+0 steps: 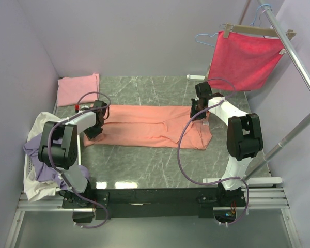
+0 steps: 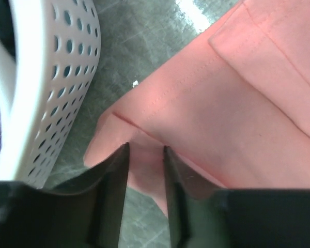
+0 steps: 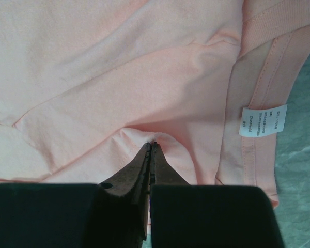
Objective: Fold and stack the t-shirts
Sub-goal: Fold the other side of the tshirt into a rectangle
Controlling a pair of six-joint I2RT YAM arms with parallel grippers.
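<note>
Grey marbled tabletop (image 1: 144,165) between lavender walls carries the work, with a white perforated basket (image 2: 51,82) at its edge as the reference point.

The salmon t-shirt (image 1: 155,126) lies flat just beside the basket and stretches away from it as a long band, its sides apparently already turned in. At the end nearest the basket, the left gripper (image 2: 145,147) straddles the hem corner. Its jaws are narrowly parted with cloth between them, and I cannot tell whether they are biting yet. At the end farthest from the basket, the right gripper (image 3: 154,143) is pressed together on a small pucker of fabric near the collar and its label (image 3: 262,121).

This looks like the crosswise fold of the first shirt. The next move likely calls for a firm hold at both ends, then one end lifted and carried over the other with the edges kept in line.

There are four shirts. One is salmon, and one is a pink t-shirt (image 1: 78,89) folded beyond the basket at the far corner. A lavender t-shirt (image 1: 39,155) and a cream t-shirt (image 1: 41,121) are heaped in the basket. One crimson cloth (image 1: 243,62) hangs well away from the basket, there is one basket, and two arms.
</note>
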